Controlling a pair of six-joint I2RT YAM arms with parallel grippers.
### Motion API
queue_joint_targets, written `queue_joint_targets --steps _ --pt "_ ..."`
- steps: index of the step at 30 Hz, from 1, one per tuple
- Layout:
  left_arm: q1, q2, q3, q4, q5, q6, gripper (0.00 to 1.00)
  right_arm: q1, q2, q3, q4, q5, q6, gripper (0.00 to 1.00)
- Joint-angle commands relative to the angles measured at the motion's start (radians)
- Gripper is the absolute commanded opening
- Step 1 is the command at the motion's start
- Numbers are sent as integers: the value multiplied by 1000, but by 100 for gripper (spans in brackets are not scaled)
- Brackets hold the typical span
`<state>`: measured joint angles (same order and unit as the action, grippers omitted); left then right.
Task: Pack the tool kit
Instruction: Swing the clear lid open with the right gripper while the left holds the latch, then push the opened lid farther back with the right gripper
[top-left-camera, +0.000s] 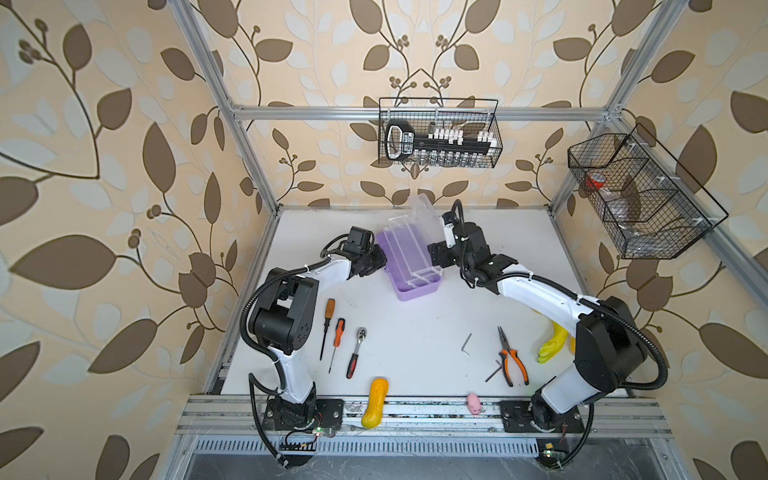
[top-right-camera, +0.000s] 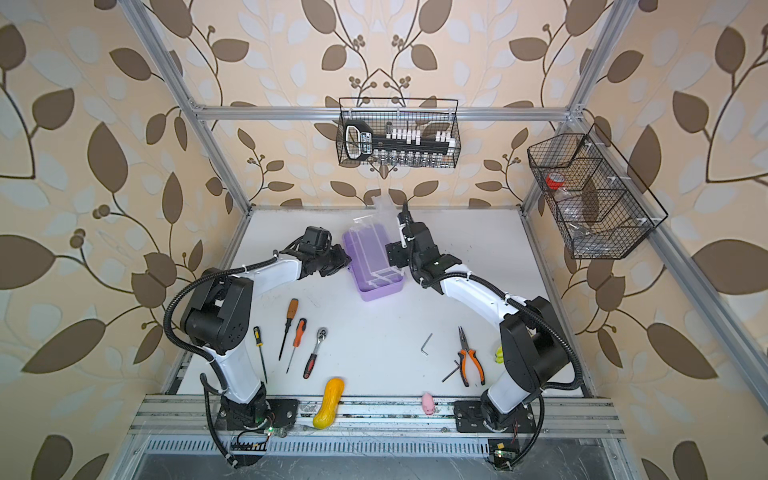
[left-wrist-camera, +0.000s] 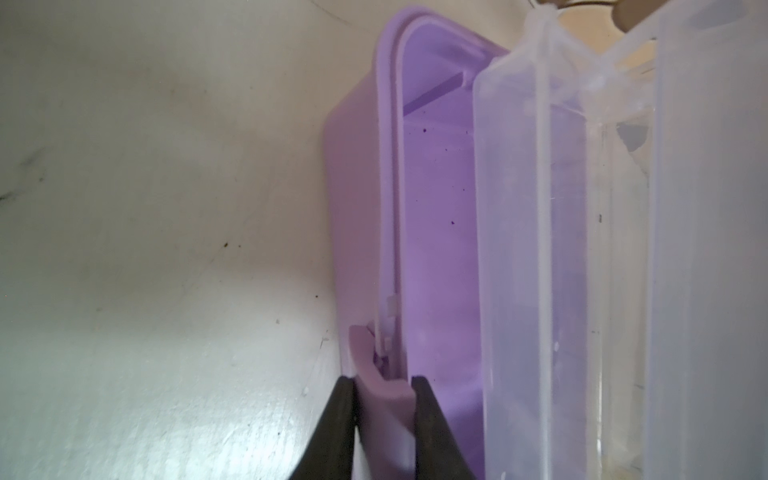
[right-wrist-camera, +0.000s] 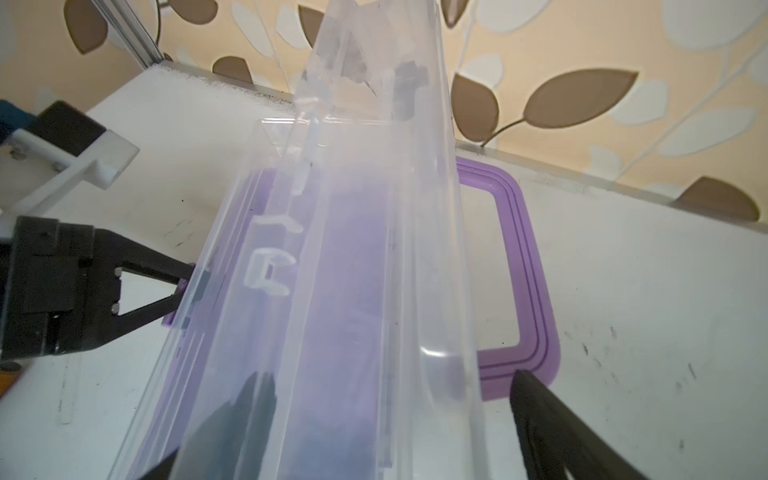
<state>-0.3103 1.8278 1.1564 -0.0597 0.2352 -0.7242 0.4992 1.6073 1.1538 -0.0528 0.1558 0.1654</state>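
The tool kit (top-left-camera: 415, 286) is a lilac box at the back middle of the table, seen in both top views (top-right-camera: 380, 289). Its clear lid (top-left-camera: 424, 212) stands up, and a clear inner tray (top-left-camera: 409, 253) sits inside. My left gripper (left-wrist-camera: 384, 399) is shut on the lilac latch tab (left-wrist-camera: 374, 361) of the box's left wall; the right wrist view also shows this left gripper (right-wrist-camera: 183, 286). My right gripper (right-wrist-camera: 392, 376) is open, its fingers (right-wrist-camera: 540, 415) astride the raised clear lid (right-wrist-camera: 374, 208). The purple handle (right-wrist-camera: 528, 270) lies flat on the table beyond.
Three screwdrivers (top-left-camera: 328, 328) (top-left-camera: 337, 340), a ratchet (top-left-camera: 356, 352), hex keys (top-left-camera: 467, 344), pliers (top-left-camera: 513, 357) and a yellow banana bunch lie near the front. A yellow toy (top-left-camera: 375, 402) and a pink pig (top-left-camera: 475, 403) sit at the front edge. Wire baskets (top-left-camera: 440, 133) (top-left-camera: 640, 199) hang on the frame.
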Motion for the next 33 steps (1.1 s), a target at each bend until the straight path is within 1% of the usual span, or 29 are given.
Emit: queue_joint_targets --steps 1,5,11,22,33 --pt "4 -7 10 -35 29 29 22 -49 -29 -46 26 -217 128 88" --pt "4 -12 12 -47 29 41 22 -120 -42 -87 84 -352 219 88" --pt "4 -26 14 -69 26 64 23 -206 -69 -155 158 -460 323 90" --pt "4 -31 16 -80 35 76 24 -352 -84 -278 277 -574 455 89" --pt "4 -30 29 -97 34 81 25 -407 -5 -356 379 -635 553 87"
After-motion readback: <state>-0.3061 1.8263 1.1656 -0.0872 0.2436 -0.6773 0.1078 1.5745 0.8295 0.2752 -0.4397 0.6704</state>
